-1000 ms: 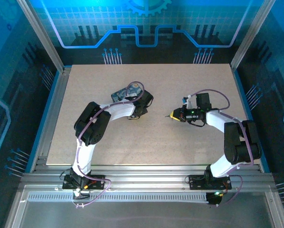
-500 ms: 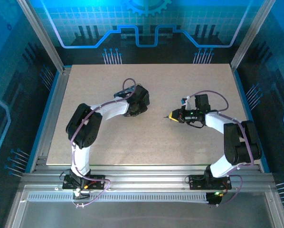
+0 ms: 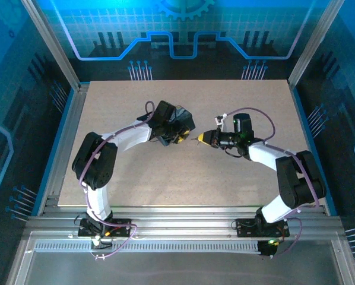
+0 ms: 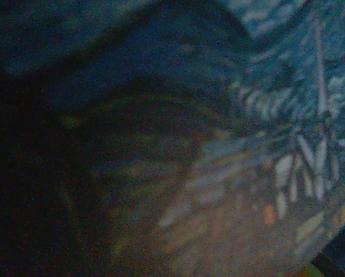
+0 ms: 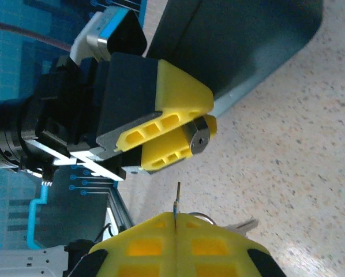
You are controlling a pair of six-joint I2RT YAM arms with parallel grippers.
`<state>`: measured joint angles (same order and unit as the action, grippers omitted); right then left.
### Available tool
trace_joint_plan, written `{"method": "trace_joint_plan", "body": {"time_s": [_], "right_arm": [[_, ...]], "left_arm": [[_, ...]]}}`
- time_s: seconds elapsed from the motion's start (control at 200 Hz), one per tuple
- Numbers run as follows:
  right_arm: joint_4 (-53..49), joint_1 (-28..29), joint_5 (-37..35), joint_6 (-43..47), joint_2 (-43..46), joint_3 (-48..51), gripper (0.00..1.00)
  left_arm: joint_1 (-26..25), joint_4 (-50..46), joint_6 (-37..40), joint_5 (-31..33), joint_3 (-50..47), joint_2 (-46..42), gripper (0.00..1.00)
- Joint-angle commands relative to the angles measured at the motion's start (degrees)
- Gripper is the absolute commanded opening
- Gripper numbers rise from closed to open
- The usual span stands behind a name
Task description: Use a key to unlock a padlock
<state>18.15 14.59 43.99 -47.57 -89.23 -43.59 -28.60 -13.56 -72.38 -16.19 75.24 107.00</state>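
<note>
**Where my cameras sit**

One looks down from high behind my bases over the counter (image 3: 183,178). Left wrist: blurrily close to a blue painted surface (image 4: 276,86). Right wrist: along my right fingers (image 5: 218,248), facing my left fingers (image 5: 178,98), shared overhead.

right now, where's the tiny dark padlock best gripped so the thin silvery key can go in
By the sides of its body, from behind, the way the left hand clamps the tiny dark padlock. That leaves its round grey end face bare and turned toward the thin silvery key pinched in the right hand.
</note>
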Motion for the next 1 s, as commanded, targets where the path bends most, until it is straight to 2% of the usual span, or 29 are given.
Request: {"method": "trace_joint_plan", "body": {"time_s": [0.0,0.13,0.335,0.48,0.605,0.79,0.995], "right_arm": [[6.8,0.3,-1.2,-1.8,3.6,0.3,0.0],[7.1,0.5,-2.2,-1.8,6.0,0.5,0.0],[1.6,0.5,-3.8,-2.7,8.5,-1.0,0.0],[4.5,0.7,-5.1,-7.6,10.0,0.9,0.0],[4.3,1.9,-6.5,-8.2,10.8,1.5,0.0],[6.5,3.9,-7.2,-8.6,9.7,2.1,0.0],[5.8,3.6,-7.9,-7.3,9.4,2.7,0.0]], "left_arm": [[0.5,4.6,-5.1,-6.8,-0.3,-4.9,0.29],[0.8,7.6,-8.1,-8.1,-1.7,-6.6,0.29],[1.6,14.1,-13.3,-8.1,-6.4,-8.8,0.29],[1.9,18.8,-17.2,-7.2,-10.1,-10.4,0.28],[2.0,21.5,-19.6,-7.0,-11.7,-10.9,0.28],[2.2,23.4,-21.5,-7.1,-12.6,-11.3,0.28],[2.3,23.8,-22.0,-7.0,-12.8,-11.9,0.28]]}}
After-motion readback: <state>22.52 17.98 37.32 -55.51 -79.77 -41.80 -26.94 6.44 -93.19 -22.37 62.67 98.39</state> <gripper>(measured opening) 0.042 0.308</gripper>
